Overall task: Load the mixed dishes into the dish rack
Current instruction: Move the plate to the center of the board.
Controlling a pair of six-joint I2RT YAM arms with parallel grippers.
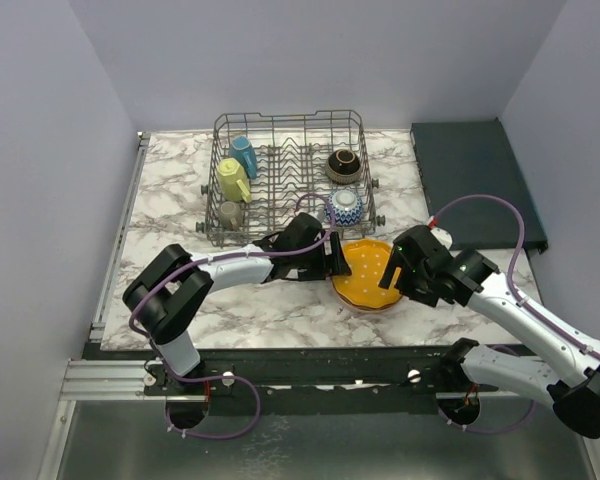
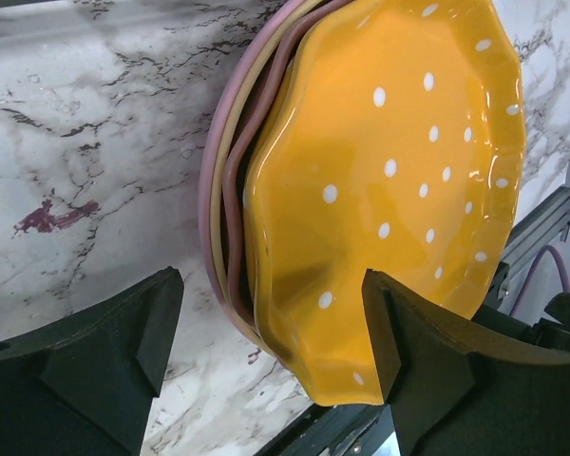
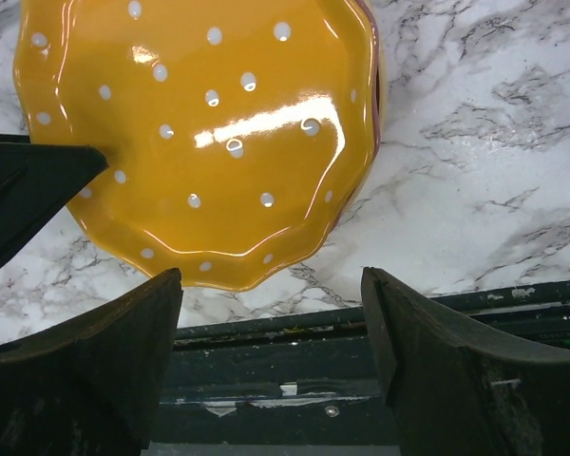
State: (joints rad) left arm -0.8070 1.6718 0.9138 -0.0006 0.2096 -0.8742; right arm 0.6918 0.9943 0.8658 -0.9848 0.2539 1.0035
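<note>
From above, the rectangular grey wire dish rack (image 1: 290,128) stands at the back of the white marble surface (image 1: 180,200), holding mugs (image 1: 243,155) and small bowls (image 1: 343,165). In front of it the orange white-dotted plate (image 1: 365,272) lies between the left fingers (image 1: 332,258) and the right fingers (image 1: 398,270).

Left wrist: the fingers are apart, with the plate stacked on a pink plate (image 2: 214,171) showing between them.

Right wrist: the fingers are apart, and the plate is just beyond them.

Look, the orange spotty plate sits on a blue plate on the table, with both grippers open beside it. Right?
Almost. Under the orange spotty plate lies a pink plate, not a blue one; the left wrist view shows its rim. The rest is right: they sit on the table, with the left gripper and right gripper open beside them.
</note>
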